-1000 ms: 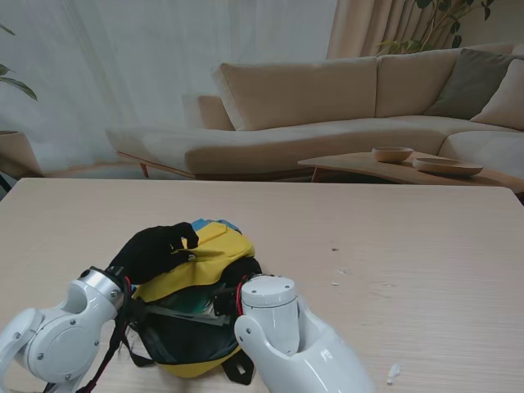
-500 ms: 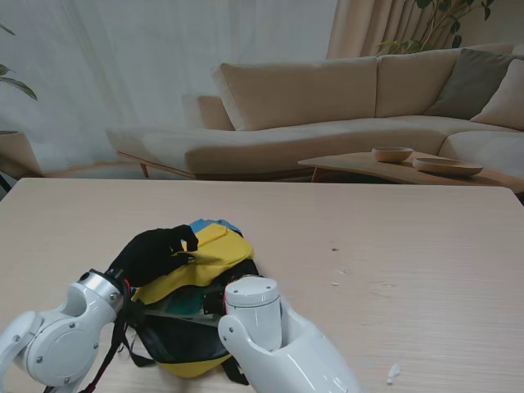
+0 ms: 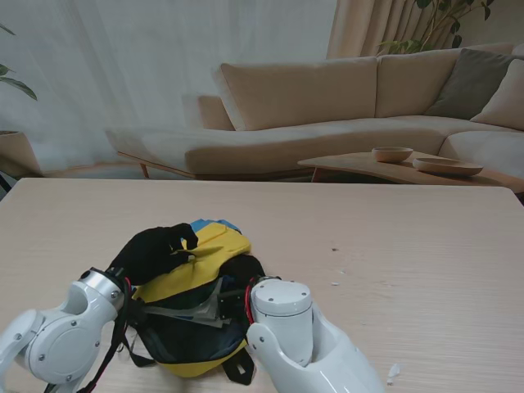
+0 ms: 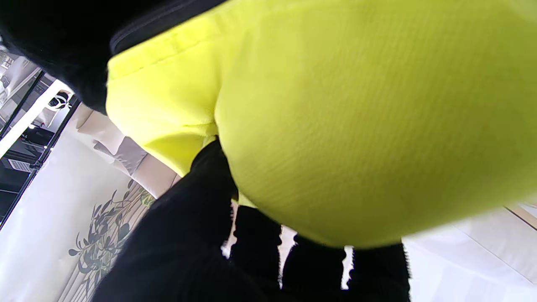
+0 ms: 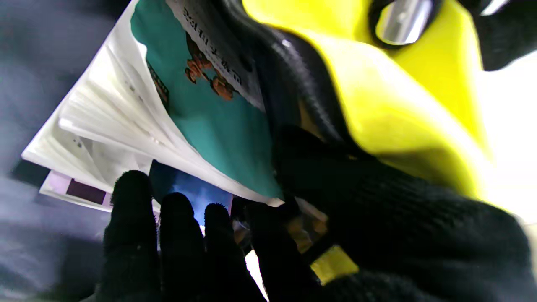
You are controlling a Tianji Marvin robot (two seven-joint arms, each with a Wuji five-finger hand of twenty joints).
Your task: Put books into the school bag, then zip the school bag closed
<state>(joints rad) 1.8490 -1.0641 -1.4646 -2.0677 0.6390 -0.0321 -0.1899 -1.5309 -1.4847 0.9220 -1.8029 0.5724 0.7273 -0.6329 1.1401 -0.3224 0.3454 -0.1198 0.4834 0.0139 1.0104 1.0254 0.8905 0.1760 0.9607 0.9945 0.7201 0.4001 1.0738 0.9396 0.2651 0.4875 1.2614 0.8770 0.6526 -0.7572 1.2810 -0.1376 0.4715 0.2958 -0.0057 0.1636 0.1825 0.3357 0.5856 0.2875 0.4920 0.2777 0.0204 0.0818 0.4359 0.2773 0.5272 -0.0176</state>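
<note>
Bag point(image 3: 196, 282) at near-left edge of surface point(image 3: 393, 246). Left hand point(image 3: 155, 250) grips its yellow flap; right hand point(image 5: 251, 235) is opening beside the books point(image 5: 168, 109) at the opening. I should slide them in flat, keeping the flap raised.

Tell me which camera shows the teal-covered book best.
The right wrist view: the teal-covered book fills it, pages fanned, inside the school bag. The stand view shows only a sliver in the bag's mouth; the left wrist view shows none.

text: print on teal book cover point(image 5: 218, 121) | blurred, unreadable
</note>
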